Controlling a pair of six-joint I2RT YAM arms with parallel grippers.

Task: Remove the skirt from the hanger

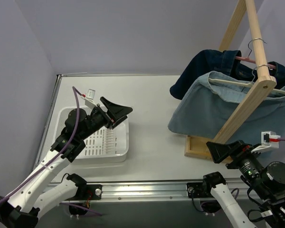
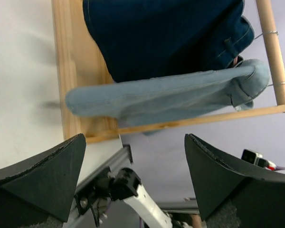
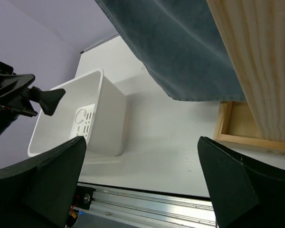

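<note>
Denim skirt (image 1: 210, 108) not yet off its hanger (image 1: 232, 82): we have the whole job ahead.
We see it hanging pale blue from the wooden rack (image 1: 258, 90) at the right of the counter (image 1: 152, 109), just in front of a dark denim garment (image 1: 209, 64). Our left pincer (image 1: 118, 114) hovers spread above the white basket (image 1: 118, 151), well apart from the skirt. Our right pincer (image 1: 218, 151), spread too, sits near the rack's foot, holding nothing. We judge that reaching, unclipping and pulling free all remain.

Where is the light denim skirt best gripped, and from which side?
Probably the lower-left hem of the light denim skirt, coming from its left over the table: the cloth hangs free there, while the slanted post of the wooden rack crosses its right half.
</note>
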